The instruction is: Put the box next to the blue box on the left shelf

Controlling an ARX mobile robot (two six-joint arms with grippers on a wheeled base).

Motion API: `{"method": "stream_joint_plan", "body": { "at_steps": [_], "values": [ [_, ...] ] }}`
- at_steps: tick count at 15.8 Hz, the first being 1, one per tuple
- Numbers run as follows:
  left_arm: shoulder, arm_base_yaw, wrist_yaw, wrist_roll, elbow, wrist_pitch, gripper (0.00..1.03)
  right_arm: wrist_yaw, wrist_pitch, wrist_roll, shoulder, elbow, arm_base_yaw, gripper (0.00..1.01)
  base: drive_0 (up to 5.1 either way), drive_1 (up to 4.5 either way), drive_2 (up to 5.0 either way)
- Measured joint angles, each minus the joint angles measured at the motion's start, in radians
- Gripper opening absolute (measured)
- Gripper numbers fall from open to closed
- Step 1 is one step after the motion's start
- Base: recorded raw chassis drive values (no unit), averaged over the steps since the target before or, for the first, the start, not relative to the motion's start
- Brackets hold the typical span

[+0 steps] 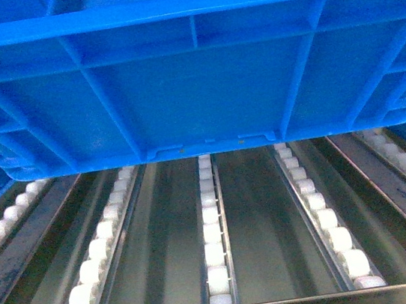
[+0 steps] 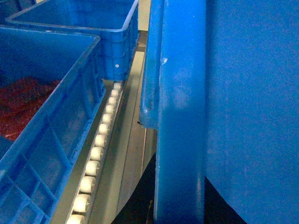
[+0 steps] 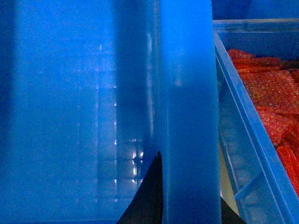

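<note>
One box (image 1: 194,85) fills the upper head view, its ribbed wall and bottom notches tipped over the roller lanes of the left shelf (image 1: 213,234), apparently raised at the near end; to finish well I judge it should be lowered level and square to the lanes, then eased forward, keeping clear of the neighbouring blue crate (image 2: 51,116) just beside it on the left; another crate of red packets (image 3: 261,102) sits close on the right; each wrist view shows only a dark sliver of finger against the box rim, but both grippers are nearly closed
</note>
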Motion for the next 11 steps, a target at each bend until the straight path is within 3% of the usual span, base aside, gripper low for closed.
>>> {"method": "stream_joint_plan", "body": {
  "at_steps": [11],
  "values": [
    [0.000, 0.000, 0.000, 0.000, 0.000, 0.000, 0.08, 0.000, 0.000, 0.000, 0.000, 0.000, 0.000, 0.08, 0.0, 0.00, 0.0]
  ]
}}
